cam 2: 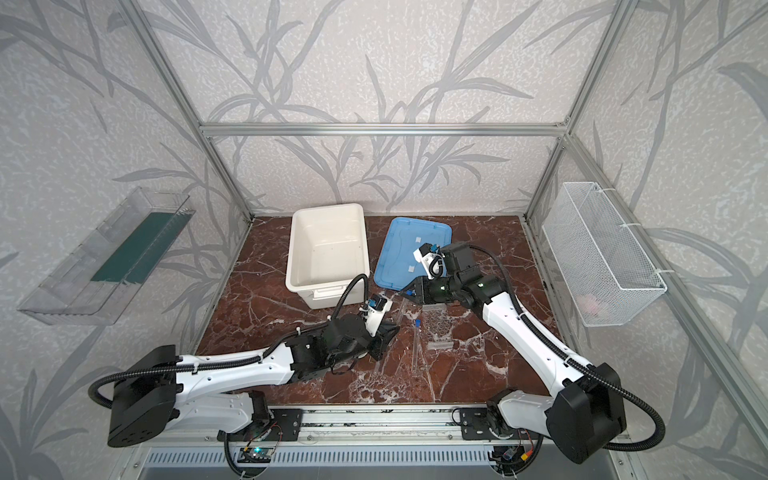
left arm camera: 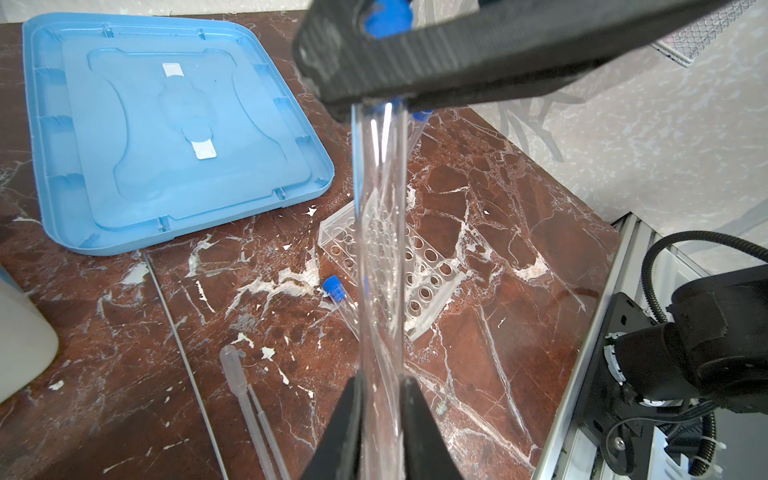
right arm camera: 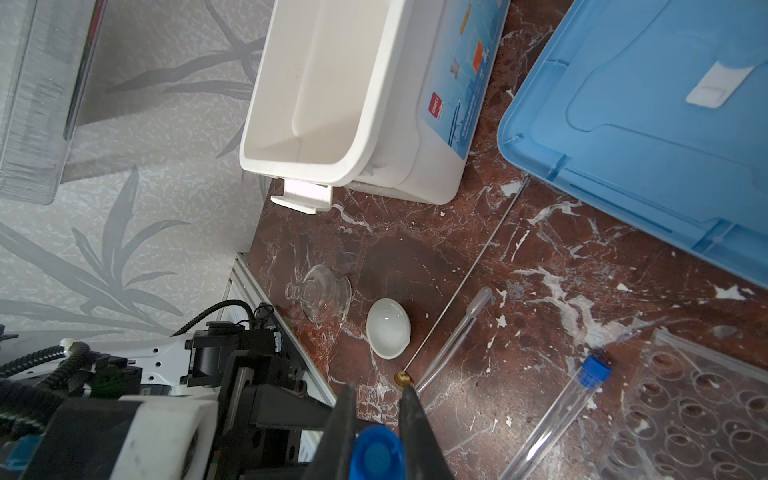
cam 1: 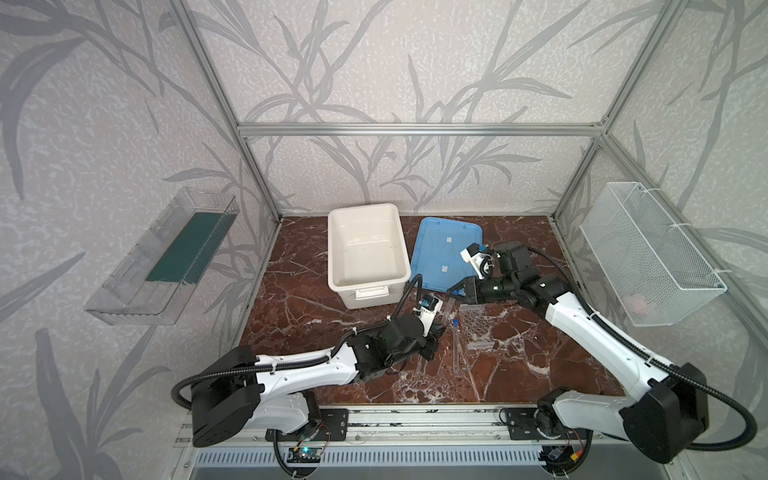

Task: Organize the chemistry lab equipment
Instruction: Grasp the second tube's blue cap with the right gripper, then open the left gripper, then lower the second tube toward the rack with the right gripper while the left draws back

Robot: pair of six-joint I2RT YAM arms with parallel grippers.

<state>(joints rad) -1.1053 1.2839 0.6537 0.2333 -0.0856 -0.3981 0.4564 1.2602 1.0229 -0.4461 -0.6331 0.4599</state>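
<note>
Pinching tube (left arm camera: 380,249) cap in right gripper (right arm camera: 378,388); flanking foot with left gripper (left arm camera: 382,378), hold unclear; spare tube lying near rack (left arm camera: 424,270); leaving box (right arm camera: 399,137) open.

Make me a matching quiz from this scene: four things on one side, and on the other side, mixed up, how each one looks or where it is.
Things:
1. box
2. lid
3. rack
4. dish

Descriptions:
a. blue, lying flat on the table
b. clear, full of round holes
c. big, white, open on top
d. small, white, round, next to the flask

Pairs: 1-c, 2-a, 3-b, 4-d
</note>
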